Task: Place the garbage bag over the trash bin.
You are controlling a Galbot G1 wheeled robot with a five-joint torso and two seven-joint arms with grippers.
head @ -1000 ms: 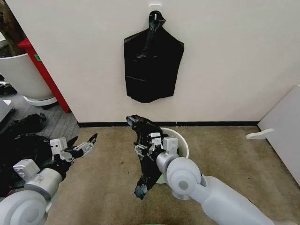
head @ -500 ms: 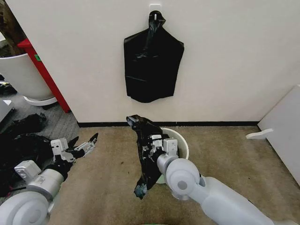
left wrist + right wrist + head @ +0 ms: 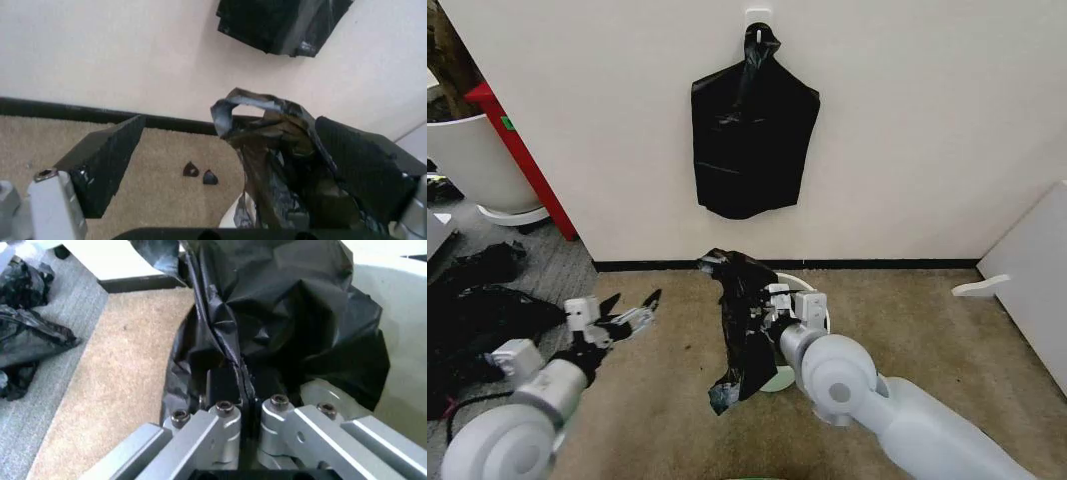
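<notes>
Fingers [image 3: 230, 390] pinch garbage bag [image 3: 742, 320] (beside trash bin [image 3: 819, 312]).

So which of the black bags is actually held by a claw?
The garbage bag hanging crumpled beside the trash bin, pinched in the right claw. The flat knotted bag bundle hangs on the wall; the left claw is open, empty.
</notes>
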